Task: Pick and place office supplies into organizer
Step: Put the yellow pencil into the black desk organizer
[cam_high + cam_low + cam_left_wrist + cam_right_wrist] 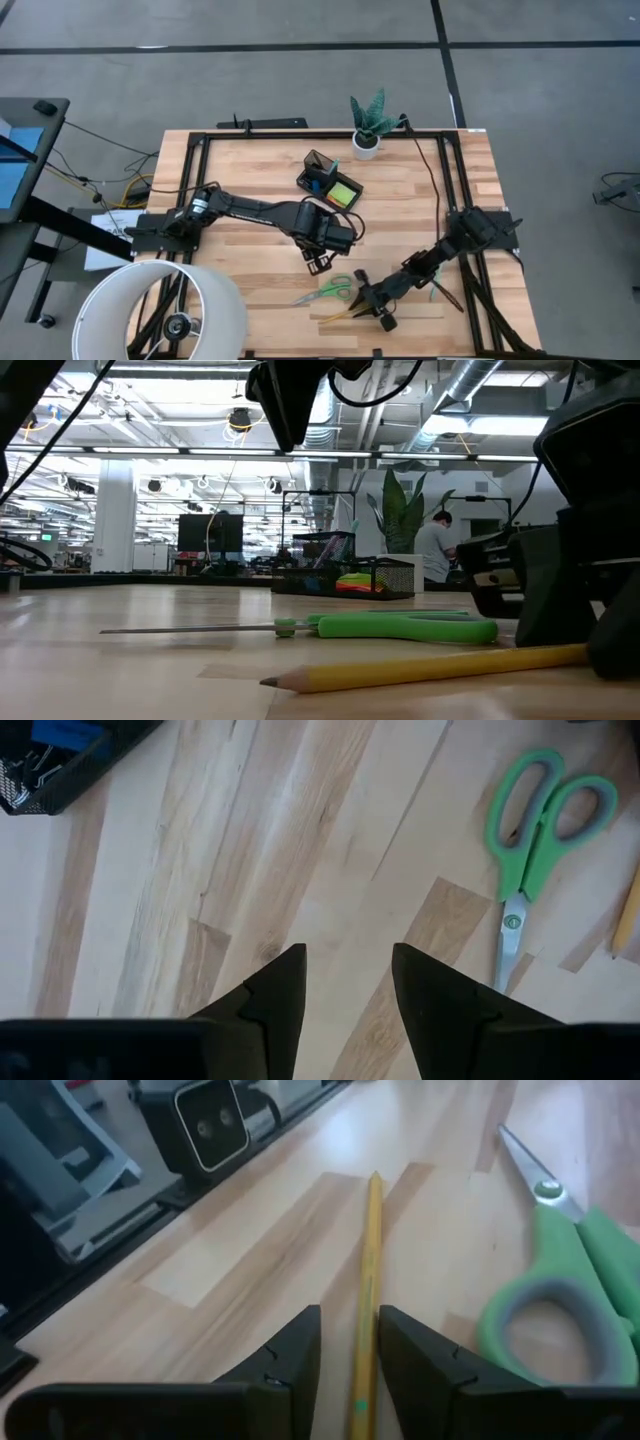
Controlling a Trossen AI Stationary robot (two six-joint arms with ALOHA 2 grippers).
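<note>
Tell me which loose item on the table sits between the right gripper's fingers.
The yellow pencil. It runs between the right gripper's open fingers, while the green scissors lie just beside it, outside them. The left gripper hovers open over bare wood.

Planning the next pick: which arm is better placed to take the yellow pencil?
The right. In its wrist view, the right gripper already straddles the yellow pencil, jaws open on either side. The left gripper hangs open over bare wood, with the scissors off to one side of it.
</note>
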